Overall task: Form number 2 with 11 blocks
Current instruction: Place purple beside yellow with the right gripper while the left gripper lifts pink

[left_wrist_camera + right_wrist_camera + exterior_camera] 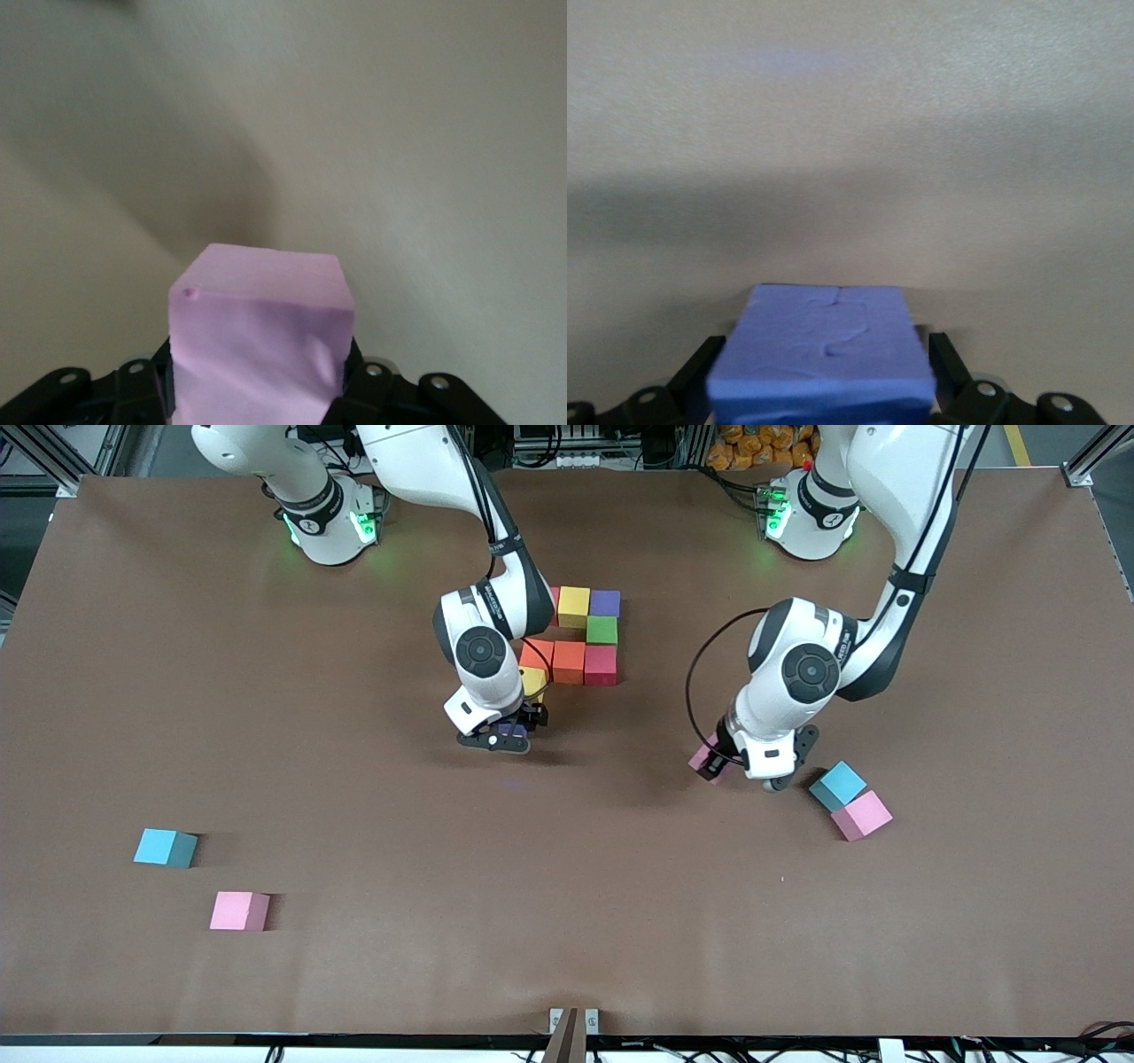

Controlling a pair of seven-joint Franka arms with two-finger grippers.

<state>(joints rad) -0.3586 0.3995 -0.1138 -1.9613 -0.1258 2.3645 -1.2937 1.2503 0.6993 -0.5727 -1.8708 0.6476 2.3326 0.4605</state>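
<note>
The partial number 2 point(580, 638) lies mid-table: a yellow point(573, 607) and a purple block point(605, 603), a green one point(601, 631), then a red point(600, 664) and two orange blocks point(568, 662). A yellow block point(532, 682) is half hidden by the right arm. My right gripper point(503, 735) point(823, 347) is low over the table beside that yellow block. It is open, with a purple block point(511, 729) point(824, 350) between its fingers point(943, 354); I cannot tell whether the block rests on the table. My left gripper point(711, 766) point(257, 376) is shut on a pink block point(704, 758) point(261, 336).
A light blue block point(837, 786) and a pink block point(861, 815) touch each other beside the left gripper. Toward the right arm's end, near the front camera, lie another light blue block point(166, 848) and another pink block point(239, 911). The brown table point(567, 921) is bare between them.
</note>
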